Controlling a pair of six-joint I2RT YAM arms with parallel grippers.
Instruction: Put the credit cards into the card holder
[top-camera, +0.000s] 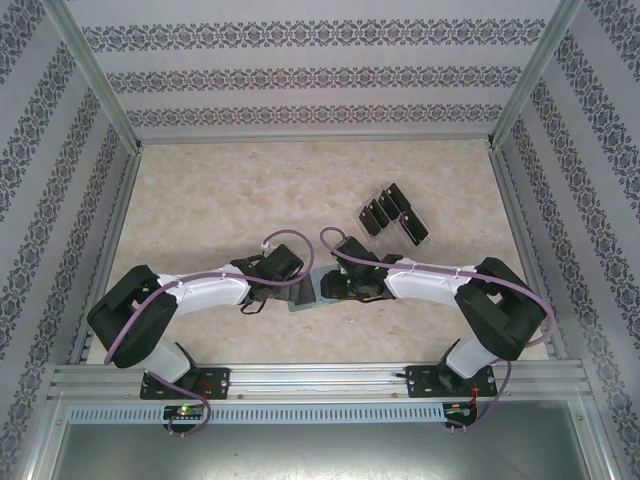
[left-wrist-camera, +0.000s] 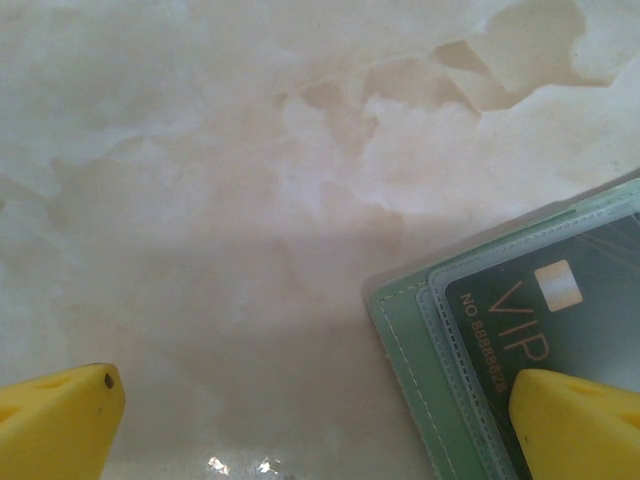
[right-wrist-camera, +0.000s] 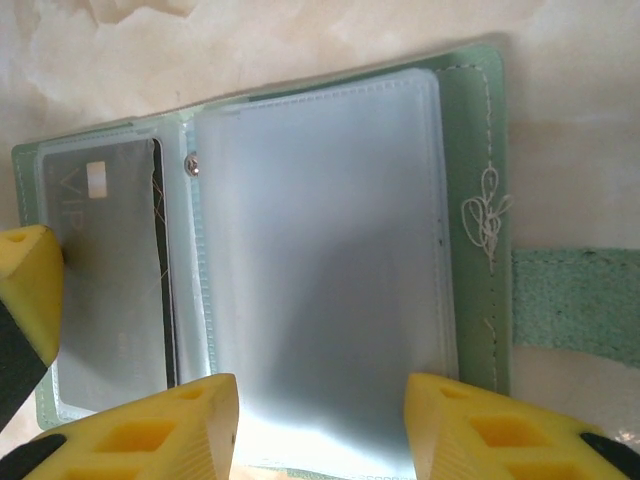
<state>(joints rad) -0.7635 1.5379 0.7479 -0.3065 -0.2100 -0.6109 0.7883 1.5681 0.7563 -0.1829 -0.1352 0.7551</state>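
the left gripper stands wide, one finger resting on the card-bearing page of the card holder. the right gripper is partly open over a clear sleeve, holding nothing. the card holder lies open at the near middle of the tabletop. likely risks: if that finger lifts, the holder may slide or the sleeve flop shut, and the seated credit card may creep out. counted: two grippers, one card holder, one seated card, roughly five credit cards in the clear rack far right, too small to count surely.

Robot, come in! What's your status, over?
Left claw open, one finger on the card holder. Right claw open over its clear sleeves. One VIP card sleeved; more cards in the rack.
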